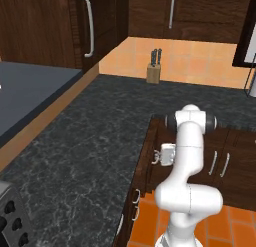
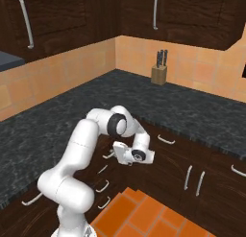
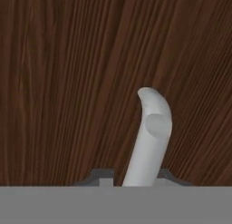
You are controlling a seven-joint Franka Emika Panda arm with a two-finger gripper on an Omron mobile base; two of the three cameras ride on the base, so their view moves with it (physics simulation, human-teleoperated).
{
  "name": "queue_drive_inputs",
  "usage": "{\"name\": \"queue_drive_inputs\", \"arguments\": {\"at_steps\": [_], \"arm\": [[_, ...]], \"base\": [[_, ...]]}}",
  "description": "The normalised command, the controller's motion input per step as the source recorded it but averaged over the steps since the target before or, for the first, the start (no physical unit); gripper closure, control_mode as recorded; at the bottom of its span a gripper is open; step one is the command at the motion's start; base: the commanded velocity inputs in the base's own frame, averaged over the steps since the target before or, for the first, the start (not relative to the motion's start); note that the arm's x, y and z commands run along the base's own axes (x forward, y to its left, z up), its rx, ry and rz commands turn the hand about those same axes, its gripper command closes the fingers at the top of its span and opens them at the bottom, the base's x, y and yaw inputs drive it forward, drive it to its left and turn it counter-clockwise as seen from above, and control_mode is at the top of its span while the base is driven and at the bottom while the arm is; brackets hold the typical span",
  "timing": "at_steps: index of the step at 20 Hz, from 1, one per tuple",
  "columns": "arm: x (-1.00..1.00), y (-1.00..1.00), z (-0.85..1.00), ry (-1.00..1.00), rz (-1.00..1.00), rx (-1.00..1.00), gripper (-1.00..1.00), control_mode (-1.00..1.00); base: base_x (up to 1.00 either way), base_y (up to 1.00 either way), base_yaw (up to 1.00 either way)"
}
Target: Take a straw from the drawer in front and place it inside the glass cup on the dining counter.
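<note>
Jaws (image 3: 136, 180) sit closed on the drawer's curved silver handle (image 3: 149, 137), which rises between the two dark fingertips (image 3: 100, 177) against the dark wood drawer (image 3: 68, 82) front, as you see in the hand view. You have the hand (image 2: 129, 154) tucked low under the edge of the black speckled countertop (image 2: 192, 111). Other silver handles (image 2: 192, 179) line the neighbouring cabinet fronts. Well behind, a knife block (image 1: 154, 71) stands by the tiled wall.

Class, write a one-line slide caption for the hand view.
Jaws closed around the silver handle against the dark wooden drawer front.
</note>
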Motion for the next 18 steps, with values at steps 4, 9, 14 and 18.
{"name": "queue_drive_inputs", "arguments": {"at_steps": [4,9,14,18], "arm": [[-0.83,-0.52,0.01,0.00,0.00,0.06,1.00,-1.00],[-0.73,-0.56,0.14,0.00,0.00,0.01,1.00,-1.00],[-0.60,-0.55,0.16,0.00,0.00,0.01,1.00,-1.00],[-0.18,-0.18,-0.01,0.00,-0.03,0.00,-1.00,-1.00]], "base": [[0.00,0.00,0.00],[0.00,0.00,0.00],[0.00,0.00,0.00],[0.00,0.00,0.00]]}}
